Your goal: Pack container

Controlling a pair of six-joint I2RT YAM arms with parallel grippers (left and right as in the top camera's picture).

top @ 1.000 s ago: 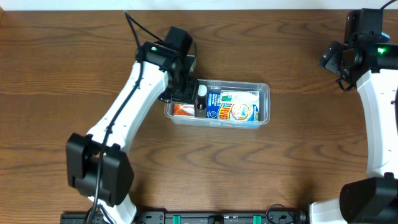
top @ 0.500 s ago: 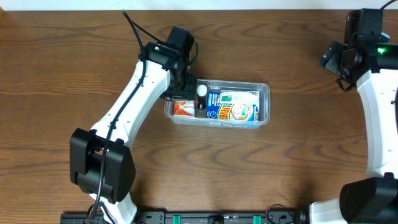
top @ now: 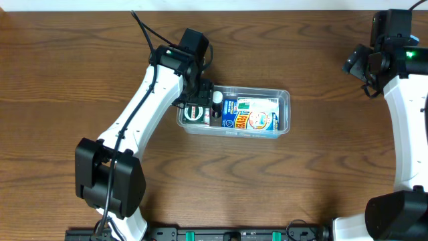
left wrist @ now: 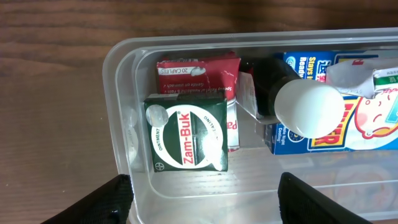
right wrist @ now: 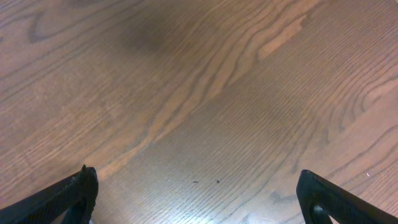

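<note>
The left claw (left wrist: pixel 205 190) hangs wide open and empty over the left end of the tub (left wrist: pixel 118 124). Its two fingers (left wrist: pixel 118 199) straddle a green box (left wrist: pixel 186 134) without touching it. The box lies face up inside the tub, partly on a red packet (left wrist: pixel 199 70) and just beside the end wall. To its right are a dark bottle with a white cap (left wrist: pixel 309 109) and a blue carton (left wrist: pixel 323 142). The tub sits near the middle of the desk (right wrist: pixel 186 74), long side across, and looks close to full.

I judge the step in hand to be letting go of the green box and clearing out. To do it well, the claw should rise straight up with its fingers held apart. Closing them now could nip the box or drag it off the packet. The outer finger is close to the tub's end wall (thin plastic, likely light), so any sideways drift could hook the rim and shift the whole tub. Only once it is above the rim should the claw swing away.

The right claw (right wrist: pixel 199 193) is also wide open and empty, well apart over bare desk at the far right.
</note>
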